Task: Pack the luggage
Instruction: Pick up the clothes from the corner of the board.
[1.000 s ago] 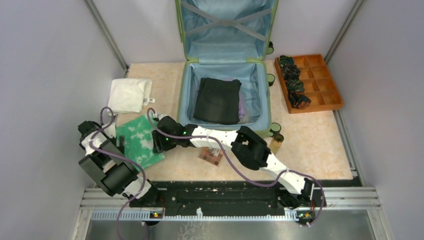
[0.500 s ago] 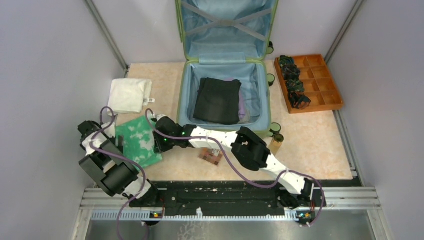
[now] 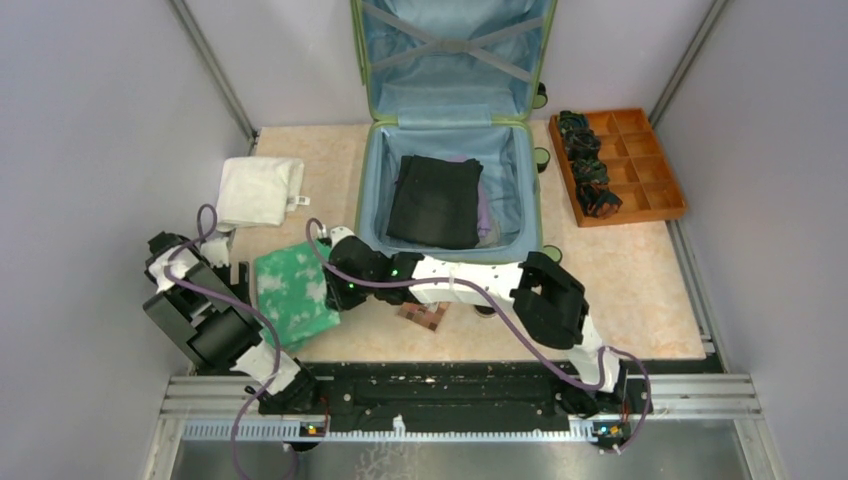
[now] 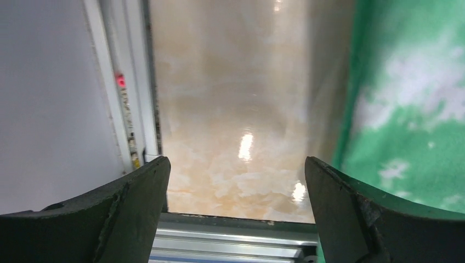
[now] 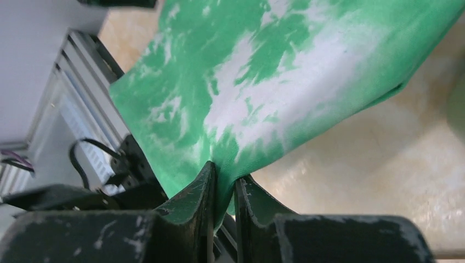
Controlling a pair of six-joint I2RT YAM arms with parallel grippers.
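I'm on the step of getting the green cloth (image 5: pixel 285 76) into the luggage (image 3: pixel 372 200); the right gripper (image 5: pixel 226 174) is clamped on the cloth's 3 o'clock edge, with fabric pinched between the jaws and that side seemingly raised off the table; the left gripper (image 4: pixel 236 167) stands wide apart, holding nothing, at the cloth's 9 o'clock side. The luggage lies open at 12 o'clock from the bases, lid propped upright, with a black garment (image 3: pixel 436 200) folded inside. Next, I judge, the right arm must let go of the cloth's edge and lay it back down on the table, left of the case.
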